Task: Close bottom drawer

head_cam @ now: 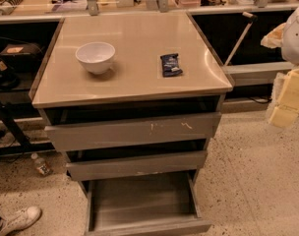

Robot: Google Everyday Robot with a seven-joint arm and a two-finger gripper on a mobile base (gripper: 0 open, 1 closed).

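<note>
The bottom drawer (142, 200) is the lowest of three grey drawers in the cabinet. It is pulled far out, showing its empty shallow tray, with its plain front (149, 227) at the bottom edge of the view. The middle drawer (137, 165) and the scratched top drawer (134, 131) above it each stick out a little. My gripper (285, 104), pale yellow under a white arm part, hangs at the right edge of the view. It is well to the right of the cabinet, higher than the cabinet top, and touches nothing.
A white bowl (95, 57) and a dark blue snack packet (170, 64) lie on the cabinet top (134, 82). A plastic bottle (41, 164) and a white shoe (16, 220) are on the speckled floor at left. A thin rod (236, 38) leans behind the cabinet's right side.
</note>
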